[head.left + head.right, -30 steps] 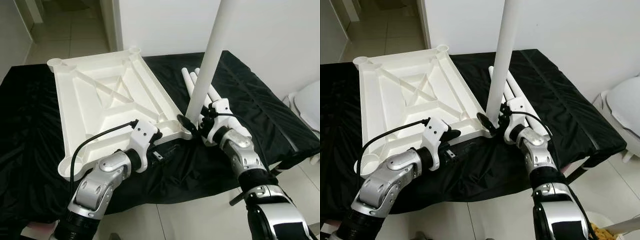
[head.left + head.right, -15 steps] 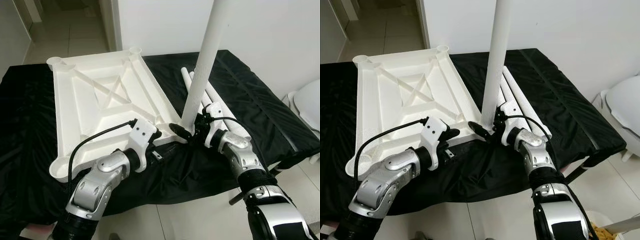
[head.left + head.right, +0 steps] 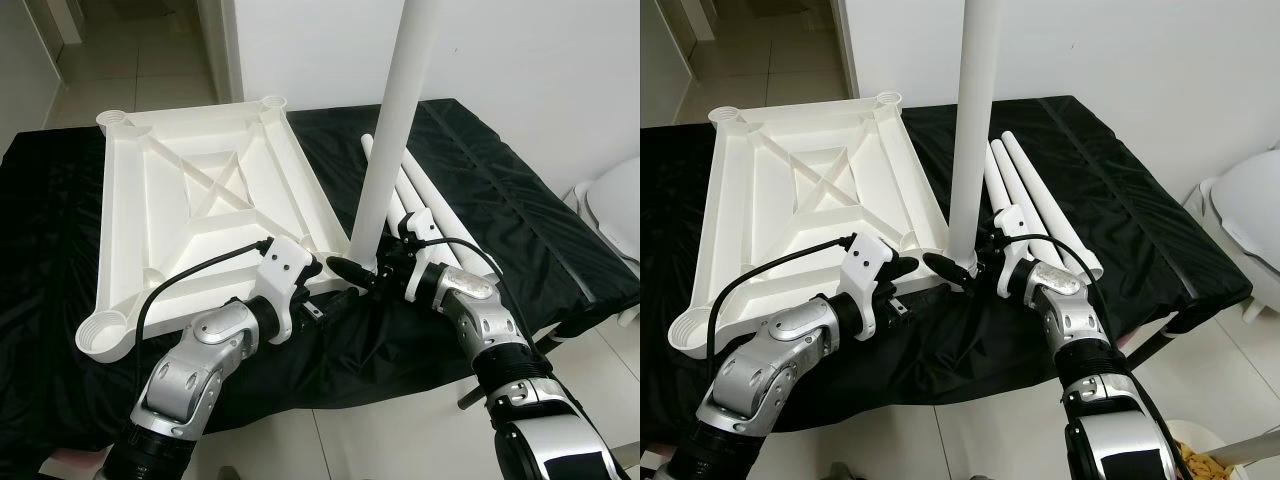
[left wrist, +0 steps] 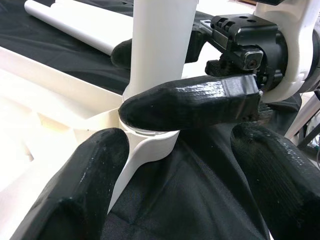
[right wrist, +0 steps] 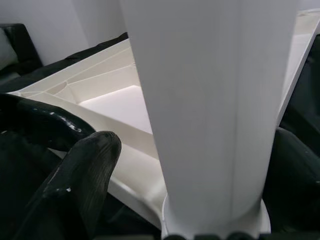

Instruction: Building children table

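A black cloth (image 3: 520,210) covers the surface. On it lies the upturned white tabletop (image 3: 200,215), its near corner socket (image 4: 150,142) just ahead of the left tool (image 4: 175,165), whose fingers are spread apart. The right tool (image 3: 372,272) is open around the upright white leg (image 3: 385,150) seated in that socket. Since a second ago the tabletop has swung leftward, exposing more of the three loose legs (image 3: 1035,200) lying behind the right tool.
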### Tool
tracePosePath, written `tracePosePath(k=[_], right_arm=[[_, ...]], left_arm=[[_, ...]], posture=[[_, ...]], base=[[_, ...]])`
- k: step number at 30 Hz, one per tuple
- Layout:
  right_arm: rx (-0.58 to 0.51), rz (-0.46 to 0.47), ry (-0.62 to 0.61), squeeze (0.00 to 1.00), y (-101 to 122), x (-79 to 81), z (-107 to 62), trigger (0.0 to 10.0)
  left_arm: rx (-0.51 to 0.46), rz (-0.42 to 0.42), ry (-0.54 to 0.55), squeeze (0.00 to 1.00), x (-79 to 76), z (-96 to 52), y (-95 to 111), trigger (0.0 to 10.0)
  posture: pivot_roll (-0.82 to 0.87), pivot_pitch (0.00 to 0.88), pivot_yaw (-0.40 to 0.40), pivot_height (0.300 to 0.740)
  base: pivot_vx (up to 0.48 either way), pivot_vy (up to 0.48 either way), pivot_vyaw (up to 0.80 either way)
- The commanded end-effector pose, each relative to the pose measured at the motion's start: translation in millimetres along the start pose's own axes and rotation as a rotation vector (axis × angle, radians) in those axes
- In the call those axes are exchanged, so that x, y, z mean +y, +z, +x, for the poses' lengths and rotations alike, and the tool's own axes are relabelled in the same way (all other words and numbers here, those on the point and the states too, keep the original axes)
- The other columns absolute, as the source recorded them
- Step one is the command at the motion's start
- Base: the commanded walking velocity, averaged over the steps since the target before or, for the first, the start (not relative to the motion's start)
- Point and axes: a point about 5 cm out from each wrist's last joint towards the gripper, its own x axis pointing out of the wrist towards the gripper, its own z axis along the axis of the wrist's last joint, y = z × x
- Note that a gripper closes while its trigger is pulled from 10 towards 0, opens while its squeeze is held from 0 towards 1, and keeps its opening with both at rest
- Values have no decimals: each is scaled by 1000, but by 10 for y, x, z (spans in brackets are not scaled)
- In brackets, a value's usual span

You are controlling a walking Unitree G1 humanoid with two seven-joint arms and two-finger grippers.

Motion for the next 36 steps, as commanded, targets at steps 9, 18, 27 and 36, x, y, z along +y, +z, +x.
tracePosePath(k=[9,18,27,36], right_arm=[[1,-11,-102,0,-51,-65,9,10000],[4,15,-70,0,-76,-39,8,10000],[5,3,-96,0,-60,-115,18,0],[6,9,-113,0,-92,-101,-9,0]], left_arm=[[54,-19,-53,0,-47,-51,-109,10000],[80,-9,-12,0,-5,-139,-178,10000],[34,5,28,0,76,-131,-60,10000],[10,10,42,0,105,-127,-8,10000]], posture=[[-51,51,-3,740],[-39,51,-6,740],[-33,39,-13,740],[-36,29,-19,740]], base=[[0,0,0],[0,0,0],[0,0,0],[0,0,0]])
